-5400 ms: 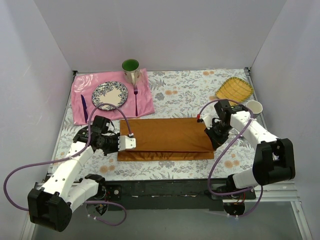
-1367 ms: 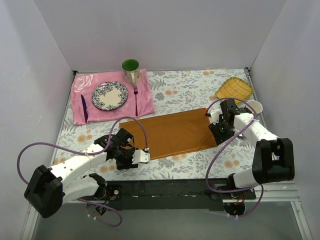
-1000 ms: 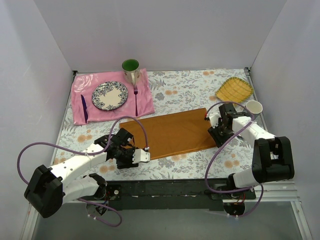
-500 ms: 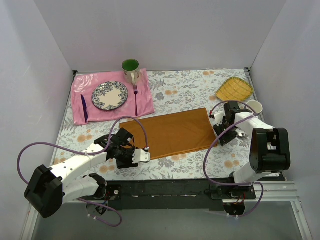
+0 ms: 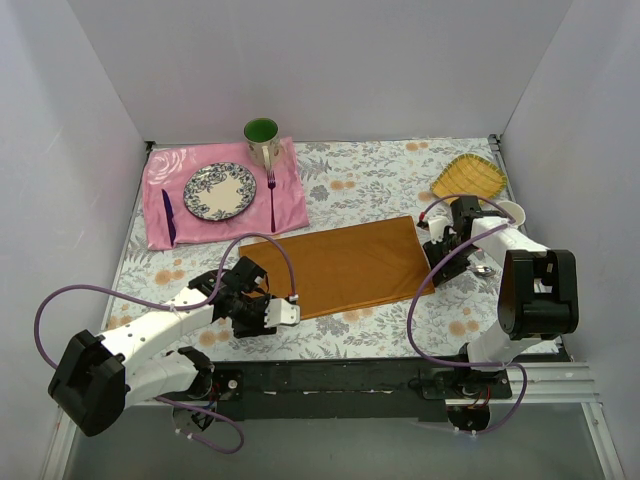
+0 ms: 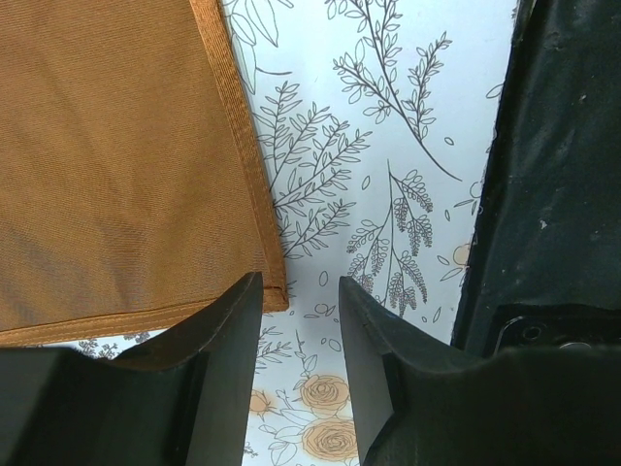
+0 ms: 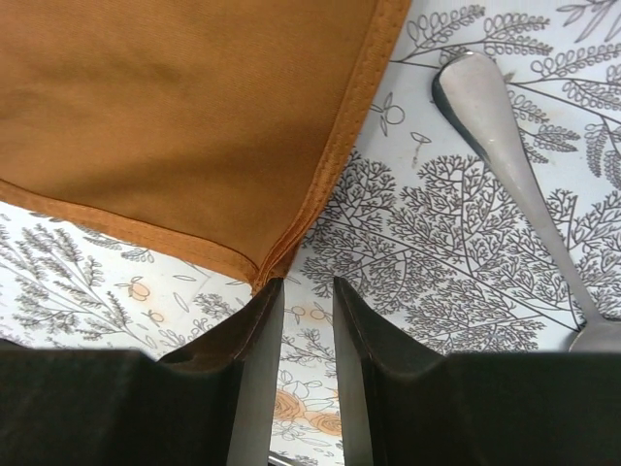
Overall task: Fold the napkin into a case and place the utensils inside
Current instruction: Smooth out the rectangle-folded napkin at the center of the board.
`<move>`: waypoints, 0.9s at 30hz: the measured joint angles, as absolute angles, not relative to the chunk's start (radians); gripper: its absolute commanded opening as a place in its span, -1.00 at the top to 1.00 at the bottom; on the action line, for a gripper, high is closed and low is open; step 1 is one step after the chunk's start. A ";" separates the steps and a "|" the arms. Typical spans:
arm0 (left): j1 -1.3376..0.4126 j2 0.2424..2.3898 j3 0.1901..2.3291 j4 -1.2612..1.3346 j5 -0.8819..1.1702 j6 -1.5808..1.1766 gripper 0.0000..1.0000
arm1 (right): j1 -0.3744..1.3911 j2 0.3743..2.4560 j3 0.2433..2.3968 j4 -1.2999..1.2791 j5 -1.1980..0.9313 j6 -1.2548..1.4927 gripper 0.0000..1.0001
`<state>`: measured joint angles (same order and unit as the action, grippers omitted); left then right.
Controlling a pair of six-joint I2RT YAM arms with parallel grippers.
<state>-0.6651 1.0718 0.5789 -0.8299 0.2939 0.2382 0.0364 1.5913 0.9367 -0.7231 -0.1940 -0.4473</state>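
Your right gripper (image 7: 309, 286) is parted narrowly, holding nothing. The napkin (image 7: 184, 107) corner lies just ahead of its fingertips, the folded cloth spreading forward-left. The spoon (image 7: 485, 116) lies just right of it, handle end ahead, bowl back rightward, so this arm is nearer. The left gripper (image 6: 299, 282), also parted and empty, sits at the cloth's opposite end.

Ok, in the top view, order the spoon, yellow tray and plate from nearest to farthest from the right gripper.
From the right gripper:
1. Spoon, just to its right.
2. Yellow tray, at the far right corner.
3. Plate, far left.
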 measured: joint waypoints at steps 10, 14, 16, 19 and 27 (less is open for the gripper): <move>-0.665 1.063 0.564 -0.830 0.292 0.238 0.29 | 0.034 1.594 0.942 -0.753 -0.239 -0.448 0.30; -0.665 1.062 0.563 -0.830 0.291 0.237 0.34 | 0.034 1.602 0.942 -0.751 -0.234 -0.447 0.30; -0.665 1.060 0.563 -0.830 0.291 0.235 0.35 | 0.034 1.608 0.939 -0.746 -0.229 -0.446 0.30; -0.665 1.056 0.563 -0.830 0.291 0.231 0.35 | 0.034 1.613 0.933 -0.732 -0.215 -0.441 0.29; -0.665 1.056 0.553 -0.822 0.286 0.231 0.38 | 0.034 1.616 0.926 -0.715 -0.197 -0.420 0.26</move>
<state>-0.6647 1.0565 0.5526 -0.8215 0.2863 0.2306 0.0338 1.6157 0.9264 -0.7147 -0.1967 -0.4198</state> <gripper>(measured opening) 0.324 0.362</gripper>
